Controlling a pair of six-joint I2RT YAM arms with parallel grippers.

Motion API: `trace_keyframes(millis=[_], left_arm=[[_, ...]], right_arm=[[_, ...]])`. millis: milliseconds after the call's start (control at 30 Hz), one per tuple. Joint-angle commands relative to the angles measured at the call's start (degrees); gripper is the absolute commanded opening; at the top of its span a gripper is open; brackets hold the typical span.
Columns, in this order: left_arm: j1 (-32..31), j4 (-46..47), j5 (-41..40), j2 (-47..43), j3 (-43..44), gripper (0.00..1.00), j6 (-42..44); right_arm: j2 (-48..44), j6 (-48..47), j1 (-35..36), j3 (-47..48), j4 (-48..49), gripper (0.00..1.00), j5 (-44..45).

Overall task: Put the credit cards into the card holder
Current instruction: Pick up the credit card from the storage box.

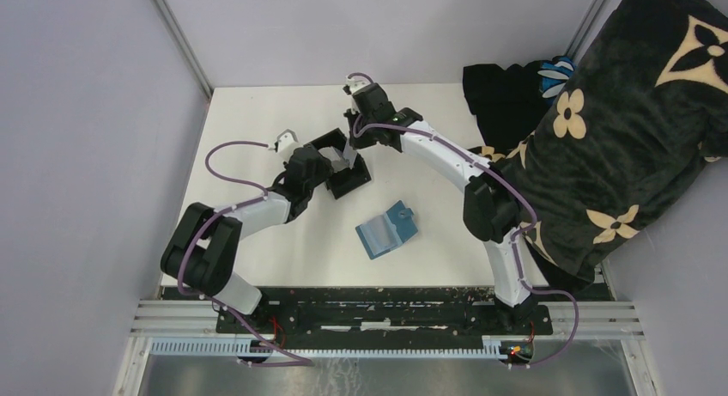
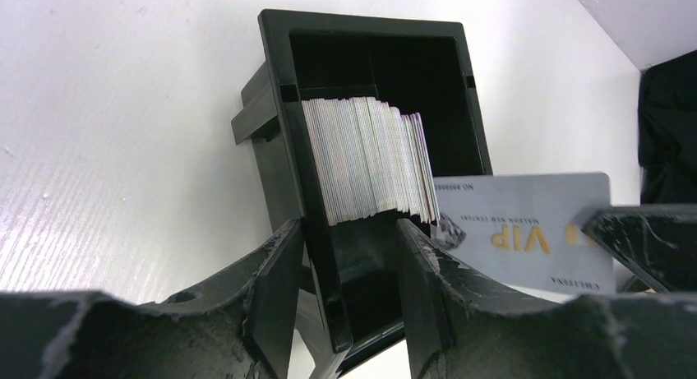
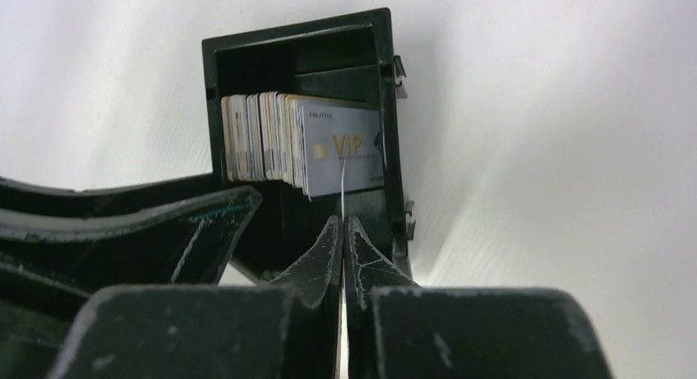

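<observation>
A black open-topped box (image 1: 350,183) holds a thick stack of pale credit cards (image 2: 366,161), also seen as the stack (image 3: 263,136) from the other side. My right gripper (image 3: 343,223) is shut on one credit card, edge-on as a thin white line (image 3: 343,186). That grey VIP card (image 2: 526,223) hangs over the box. My left gripper (image 2: 349,231) is open and straddles the box's near wall, one finger outside and one inside. The card holder (image 1: 388,228), a teal-blue wallet, lies open on the table nearer the arm bases, away from both grippers.
A black blanket with cream flower marks (image 1: 618,112) is heaped along the table's right side. Grey walls close in the white table (image 1: 257,121) at the left and back.
</observation>
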Motion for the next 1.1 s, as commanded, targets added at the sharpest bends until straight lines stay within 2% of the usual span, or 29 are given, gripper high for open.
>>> trace_keyframes(millis=[0,167,400,700,900,1067], left_arm=[[-0.2,1.6,0.5,-4.1,0.4,0.53,-0.7],[-1.1,2.2,1.6,-7.6,-1.1,0.53,0.5],[-2.8,7.1,7.2,-13.1,-6.1,0.55,3.1],[-5.8,23.0,22.6,-18.8,-17.3,0.56,5.2],[-6.7,31.9,32.5,-22.5,-22.5,0.58,7.9],[-6.7,35.9,38.0,-23.6,-25.1,0.61,8.7]], right_arm=[[-7.8,-0.1,0.5,-3.1,2.9,0.01,0.9],[-12.9,0.8,0.7,-8.5,3.3,0.01,0.3],[-25.0,2.6,0.8,-22.3,4.9,0.01,-2.9],[-41.8,7.1,0.7,-42.0,7.1,0.01,-10.4],[-47.7,10.1,0.5,-48.4,7.8,0.01,-15.4],[-48.4,11.2,0.0,-50.7,9.0,0.01,-19.0]])
